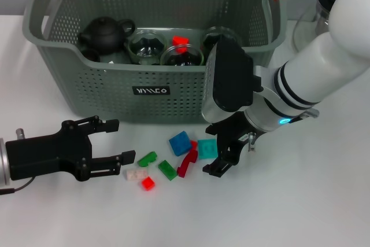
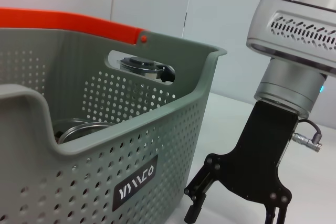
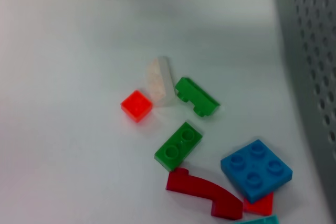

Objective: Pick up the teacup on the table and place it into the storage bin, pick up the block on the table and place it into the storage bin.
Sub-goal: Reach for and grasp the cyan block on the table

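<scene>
The grey-green storage bin (image 1: 115, 85) stands at the back of the table, and also fills the left wrist view (image 2: 94, 150). Inside it are a black teapot (image 1: 104, 33), three glass teacups (image 1: 144, 47) and a red block (image 1: 180, 40). Loose blocks lie in front of the bin: blue (image 1: 180, 143), teal (image 1: 207, 148), curved red (image 1: 188, 164), two green (image 1: 167, 169), white (image 1: 134, 173) and small red (image 1: 148, 184). My right gripper (image 1: 222, 154) hangs open just over the teal block. Left of the pile, my left gripper (image 1: 118, 141) is open and holds nothing.
A glass vessel (image 1: 306, 27) stands on the table to the right of the bin, behind my right arm. The right wrist view shows the blue block (image 3: 256, 170), a green block (image 3: 178, 145) and the bin wall (image 3: 310, 66) close beside them.
</scene>
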